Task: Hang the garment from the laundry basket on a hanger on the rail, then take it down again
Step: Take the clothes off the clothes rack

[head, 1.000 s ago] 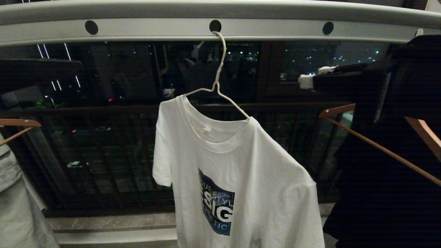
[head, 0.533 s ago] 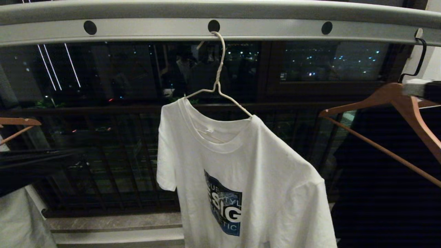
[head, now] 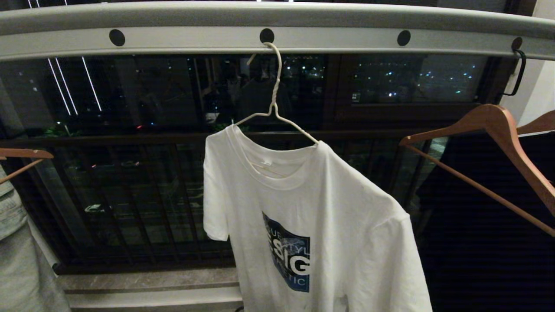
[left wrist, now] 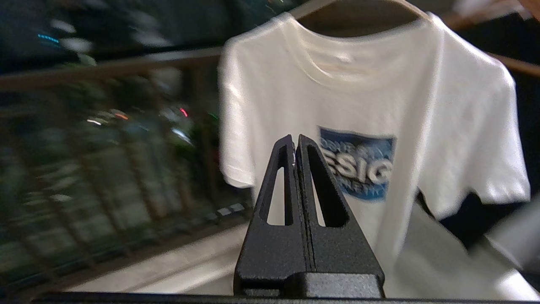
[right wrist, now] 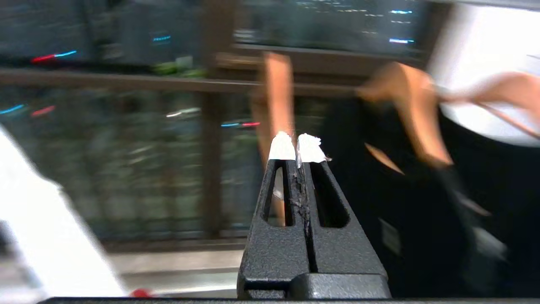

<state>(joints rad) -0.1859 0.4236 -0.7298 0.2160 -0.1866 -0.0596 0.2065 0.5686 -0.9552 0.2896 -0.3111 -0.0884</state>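
Both arms gone from head view; garment [head: 312, 216] on hanger [head: 274, 108], apart from closed, empty fingers [left wrist: 294, 143].

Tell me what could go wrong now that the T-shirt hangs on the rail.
The T-shirt sits crooked on the wire hanger, one shoulder lower, so it may slide off. The hanger's hook sits in one hole of the rail; pulling the shirt down could unhook it. The wooden hanger close by might snag a reaching arm.
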